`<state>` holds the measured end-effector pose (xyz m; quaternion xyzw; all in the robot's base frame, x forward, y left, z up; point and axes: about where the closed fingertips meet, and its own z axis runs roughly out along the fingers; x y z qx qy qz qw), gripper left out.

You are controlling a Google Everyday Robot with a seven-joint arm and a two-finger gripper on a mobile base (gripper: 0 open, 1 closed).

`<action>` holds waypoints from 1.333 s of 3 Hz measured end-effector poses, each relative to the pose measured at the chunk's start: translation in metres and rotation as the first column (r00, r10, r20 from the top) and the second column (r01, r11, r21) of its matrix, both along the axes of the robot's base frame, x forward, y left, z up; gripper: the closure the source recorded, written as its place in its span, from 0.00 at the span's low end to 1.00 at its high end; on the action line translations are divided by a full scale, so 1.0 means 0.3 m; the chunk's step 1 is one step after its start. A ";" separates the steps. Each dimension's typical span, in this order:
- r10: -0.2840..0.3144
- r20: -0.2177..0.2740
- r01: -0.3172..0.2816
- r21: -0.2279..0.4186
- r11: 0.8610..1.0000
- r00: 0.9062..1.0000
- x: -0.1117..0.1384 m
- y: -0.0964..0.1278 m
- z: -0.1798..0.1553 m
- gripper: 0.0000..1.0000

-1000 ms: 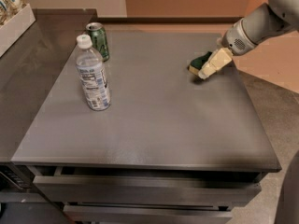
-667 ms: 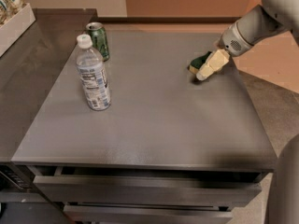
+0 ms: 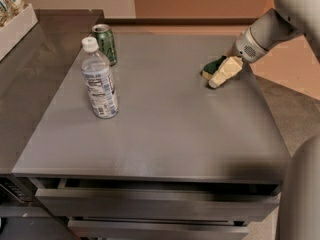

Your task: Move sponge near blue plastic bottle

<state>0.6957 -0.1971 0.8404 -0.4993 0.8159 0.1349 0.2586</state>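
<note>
Gripper [image 3: 220,76] low over grey steel table [image 3: 165,134], well to the right of blue plastic bottle [image 3: 99,81], cream fingers closing on sponge [image 3: 212,67], sponge's green top showing, green drink can [image 3: 105,44] upright just behind the bottle, bottle upright, capped.

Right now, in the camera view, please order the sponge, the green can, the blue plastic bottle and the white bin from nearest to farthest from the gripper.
The gripper is at the right rear of the table.
1. sponge, right at the gripper.
2. green can, rear left, and blue plastic bottle, left: too close to call.
3. white bin, far left, beyond the table.
</note>
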 end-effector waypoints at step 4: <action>0.119 0.018 -0.119 0.012 0.993 0.993 -0.144 0.152 0.164 1.00</action>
